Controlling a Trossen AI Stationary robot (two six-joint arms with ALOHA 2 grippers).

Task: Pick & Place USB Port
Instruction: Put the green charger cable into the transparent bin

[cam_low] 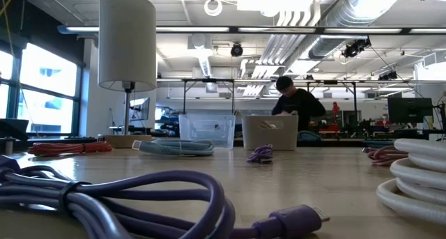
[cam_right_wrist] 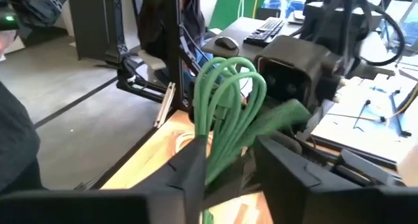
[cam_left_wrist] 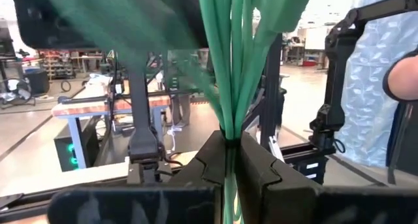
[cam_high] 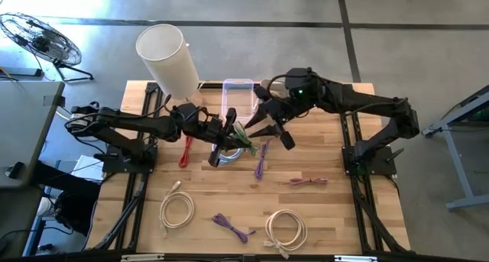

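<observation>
A green USB cable (cam_high: 246,137), bundled in loops, is held up over the table's middle, near the clear plastic bin (cam_high: 237,98). My left gripper (cam_high: 234,134) reaches in from the table's left and is shut on it. In the left wrist view the green strands (cam_left_wrist: 225,67) fan out beyond the shut fingers. My right gripper (cam_high: 267,132) comes from the right and is open. In its wrist view the cable's looped end (cam_right_wrist: 228,93) stands between its two fingers. Neither arm shows in the low view. My left gripper (cam_left_wrist: 228,144) pinches the green cable's gathered strands (cam_left_wrist: 227,123) between its two fingers, lying across them. The bundle is lifted clear of the table. My right gripper (cam_right_wrist: 232,152) has the strands close along one finger (cam_right_wrist: 192,165); I cannot tell whether they touch.
Other coiled cables lie on the wood: red (cam_high: 186,151), pale blue (cam_high: 225,160), purple (cam_high: 261,160), pink (cam_high: 308,181), white (cam_high: 177,208), another purple (cam_high: 233,228), another white (cam_high: 285,230). A white lamp (cam_high: 166,59) stands at the far left. A person works beyond the table (cam_low: 296,99).
</observation>
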